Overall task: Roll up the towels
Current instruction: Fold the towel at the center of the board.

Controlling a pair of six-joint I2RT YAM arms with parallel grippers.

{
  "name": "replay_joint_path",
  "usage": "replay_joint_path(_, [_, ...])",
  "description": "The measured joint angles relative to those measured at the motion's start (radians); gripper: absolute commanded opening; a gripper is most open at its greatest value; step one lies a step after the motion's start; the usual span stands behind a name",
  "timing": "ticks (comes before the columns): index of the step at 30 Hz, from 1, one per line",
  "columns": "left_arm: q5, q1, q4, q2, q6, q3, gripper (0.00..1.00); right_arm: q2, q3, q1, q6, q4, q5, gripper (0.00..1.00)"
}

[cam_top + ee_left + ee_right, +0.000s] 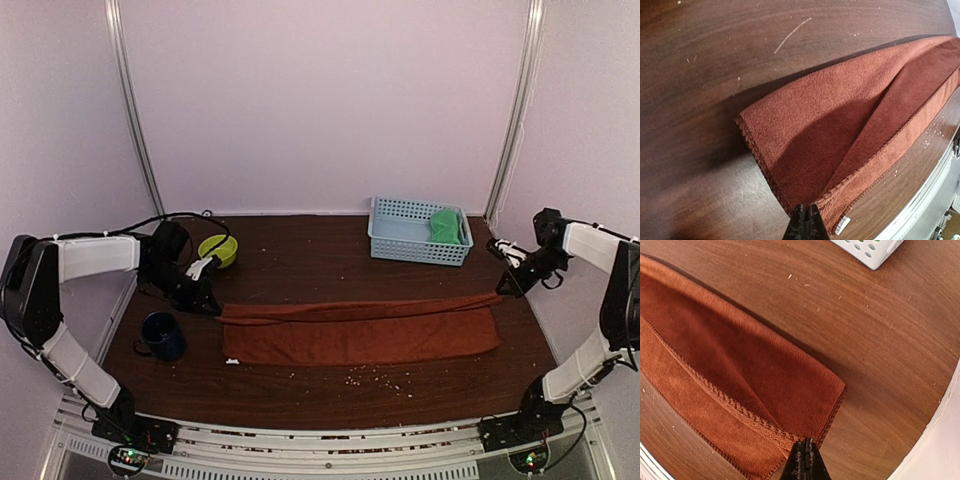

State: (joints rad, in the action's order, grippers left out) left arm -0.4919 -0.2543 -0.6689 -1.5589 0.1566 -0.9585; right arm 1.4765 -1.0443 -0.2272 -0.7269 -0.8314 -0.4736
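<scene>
I am clamping left claw (806, 206) and right claw (806, 441) on rust towel (360, 335) corners; uneven pull risks slippage.

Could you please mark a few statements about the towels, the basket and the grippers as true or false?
1. The rust towel spans the table from left to right. True.
2. The green towel lies flat on the table. False: it sits in the light-blue basket.
3. The left gripper and the right gripper are each shut on an end of the rust towel. True.
4. The rust towel is already rolled up. False: it lies flat, folded lengthwise.
5. The dark mug stands in the basket. False: it stands on the table, by the rust towel's left end.
</scene>
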Motion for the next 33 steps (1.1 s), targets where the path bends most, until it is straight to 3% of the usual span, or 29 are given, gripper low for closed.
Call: replay_joint_path(33, [-0.027,-0.018,-0.093,0.061,0.015,0.076,0.0,-0.047,0.135,-0.066,-0.35,-0.198,-0.021,0.0])
